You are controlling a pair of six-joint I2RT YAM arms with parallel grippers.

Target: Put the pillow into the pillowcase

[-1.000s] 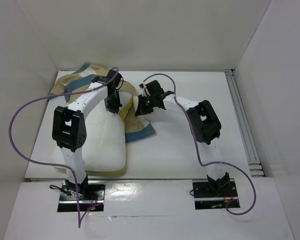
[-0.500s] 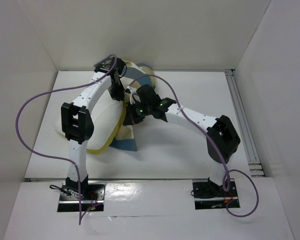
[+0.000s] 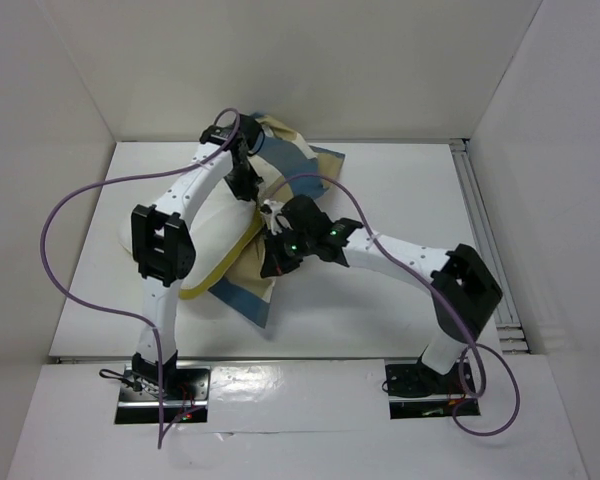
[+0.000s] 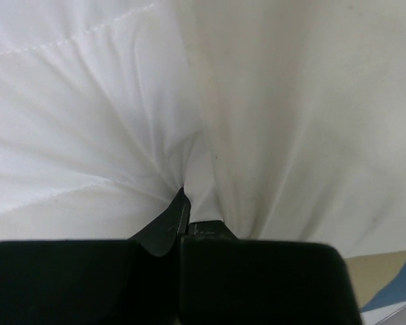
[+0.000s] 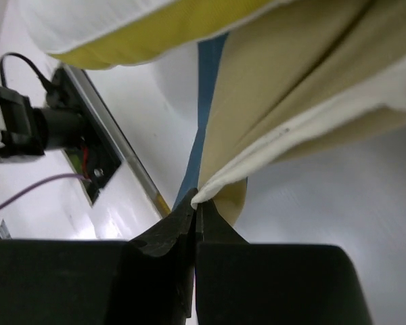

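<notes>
The left gripper (image 4: pixel 183 206) was clamped on the pillow (image 4: pixel 81 115); the right gripper (image 5: pixel 195 206) was clamped on the pillowcase (image 5: pixel 284 74) hem. The pillowcase lay against the pillow's right flank, nearer the right arm.

The pillow (image 3: pixel 218 222) and pillowcase (image 3: pixel 246 283) fill the table's (image 3: pixel 410 190) left and middle up to the far edge; the left arm (image 3: pixel 185 195) and right arm (image 3: pixel 400 260) cross over them. I see open passage along the right edge, bounded by the rail (image 3: pixel 479 222).
</notes>
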